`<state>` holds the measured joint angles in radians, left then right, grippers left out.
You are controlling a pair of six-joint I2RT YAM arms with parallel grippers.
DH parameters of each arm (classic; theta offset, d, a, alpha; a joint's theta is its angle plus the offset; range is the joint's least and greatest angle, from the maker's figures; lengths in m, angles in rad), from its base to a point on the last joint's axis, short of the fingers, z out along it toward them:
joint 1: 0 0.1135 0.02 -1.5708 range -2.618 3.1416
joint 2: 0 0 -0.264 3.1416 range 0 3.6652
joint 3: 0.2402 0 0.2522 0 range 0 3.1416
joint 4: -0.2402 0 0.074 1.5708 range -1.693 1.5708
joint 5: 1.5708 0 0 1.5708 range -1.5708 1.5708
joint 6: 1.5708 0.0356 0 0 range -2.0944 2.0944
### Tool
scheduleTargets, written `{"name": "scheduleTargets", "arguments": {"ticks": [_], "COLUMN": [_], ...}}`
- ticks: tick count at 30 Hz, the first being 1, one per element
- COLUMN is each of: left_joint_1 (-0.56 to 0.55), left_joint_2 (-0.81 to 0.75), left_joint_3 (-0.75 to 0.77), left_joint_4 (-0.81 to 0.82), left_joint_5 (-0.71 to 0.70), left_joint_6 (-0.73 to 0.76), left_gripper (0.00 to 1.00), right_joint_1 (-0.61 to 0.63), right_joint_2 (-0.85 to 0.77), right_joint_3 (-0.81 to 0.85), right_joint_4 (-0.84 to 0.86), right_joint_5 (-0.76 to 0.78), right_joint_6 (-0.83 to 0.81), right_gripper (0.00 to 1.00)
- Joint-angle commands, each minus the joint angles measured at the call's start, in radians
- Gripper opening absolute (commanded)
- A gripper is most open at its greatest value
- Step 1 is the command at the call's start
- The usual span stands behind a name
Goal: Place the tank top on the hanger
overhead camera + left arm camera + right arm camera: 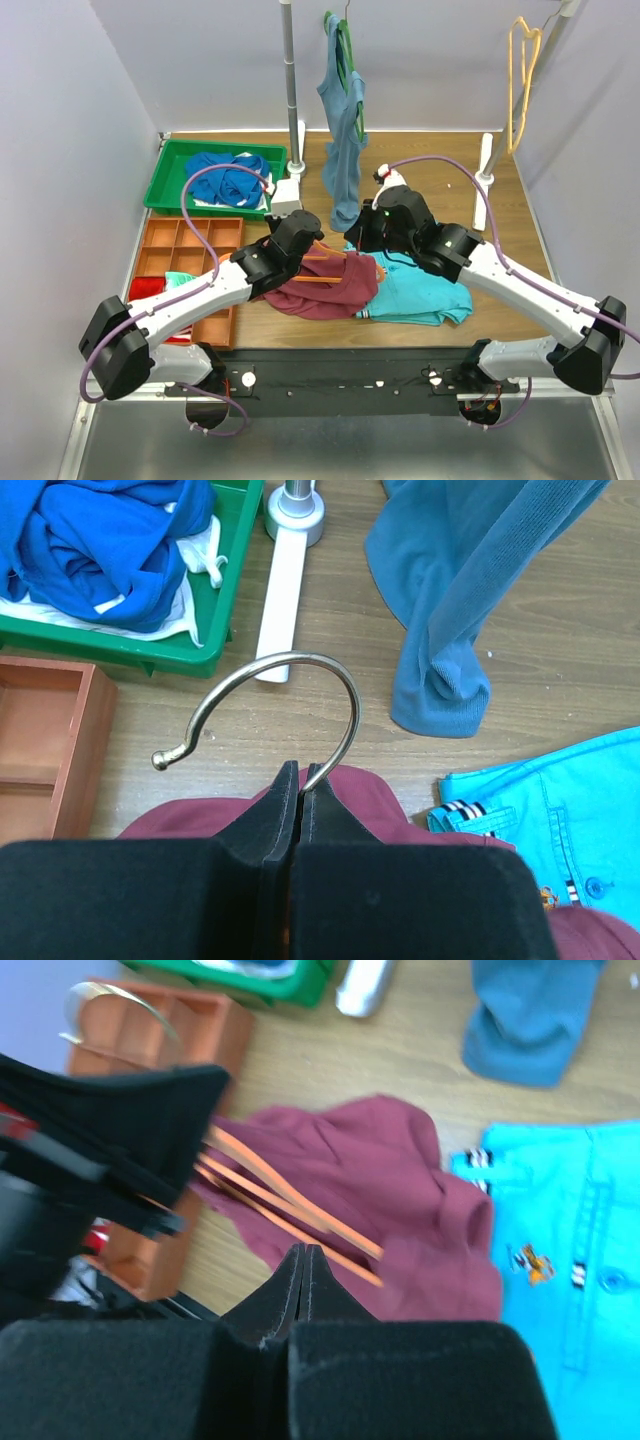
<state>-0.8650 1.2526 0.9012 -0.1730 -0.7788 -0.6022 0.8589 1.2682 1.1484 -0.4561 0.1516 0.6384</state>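
Item: left claw (300,780), closed fully on the neck of the metal hook (354,705) of the bright orange thin plastic triangular hanger (300,1198), holding it just over the maroon sleeveless soft-fabric tank top (335,292). The tank top is lying crumpled on the wooden surface (505,200) between the two arms, with its edge meeting the turquoise folded garment (425,295). Item: right claw (303,1255), hovering closed above the maroon cloth; nothing is showing between its pads, and whether it is pinching fabric cannot be told. Step judged in hand: the hanger is being worked into the tank top, and one strap is already sitting on one orange shoulder. The next move is likely calling for the right claw to open, take a strap or the neck edge, and draw it over the other shoulder while the left claw is steadying the hook. The left wrist view is showing the hook and the grip but no orange bar. The right wrist view, though blurred, is showing the bars lying across the maroon cloth. All three views are showing the grey-blue top (345,130) hanging behind.
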Motion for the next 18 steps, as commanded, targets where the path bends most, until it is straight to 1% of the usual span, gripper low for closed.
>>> {"name": "scheduleTargets", "arguments": {"ticks": [1,4,5,8,9,10,13,15,16,18], "left_joint_1": [0.006,0.006,0.007,0.007,0.006,0.006,0.006,0.007,0.008,0.007], "left_joint_2": [0.016,0.031,0.037,0.051,0.051,0.044,0.033,0.034,0.037,0.042], "left_joint_3": [0.016,0.031,0.036,0.048,0.045,0.042,0.028,0.027,0.028,0.034], "left_joint_4": [-0.003,0.001,-0.002,-0.016,-0.017,-0.016,0.0,0.003,0.004,0.004], "left_joint_5": [-0.05,-0.053,-0.053,-0.05,-0.047,-0.045,-0.039,-0.036,-0.033,-0.028], "left_joint_6": [-0.039,-0.028,-0.025,-0.028,-0.031,-0.033,-0.028,-0.028,-0.027,-0.025], "left_gripper": [0.0,0.0,0.0,0.0,0.0,0.0,0.0,0.0,0.0,0.0], "right_joint_1": [0.009,0.011,0.011,0.011,0.009,0.009,0.011,0.009,0.011,0.011], "right_joint_2": [0.037,0.086,0.094,0.109,0.103,0.096,0.034,-0.012,-0.021,-0.026], "right_joint_3": [0.065,0.094,0.126,0.154,0.145,0.13,0.03,-0.047,-0.065,-0.084], "right_joint_4": [0.042,0.059,0.059,0.048,0.028,0.019,-0.013,-0.024,-0.032,-0.068], "right_joint_5": [-0.015,-0.026,-0.029,-0.014,-0.003,0.011,0.08,0.098,0.095,0.088], "right_joint_6": [0.01,0.006,0.003,-0.016,-0.023,-0.025,-0.023,-0.02,-0.02,-0.019], "right_gripper": [0.01,0.01,0.01,0.01,0.04,0.13,0.26,0.29,0.33,0.38]}}
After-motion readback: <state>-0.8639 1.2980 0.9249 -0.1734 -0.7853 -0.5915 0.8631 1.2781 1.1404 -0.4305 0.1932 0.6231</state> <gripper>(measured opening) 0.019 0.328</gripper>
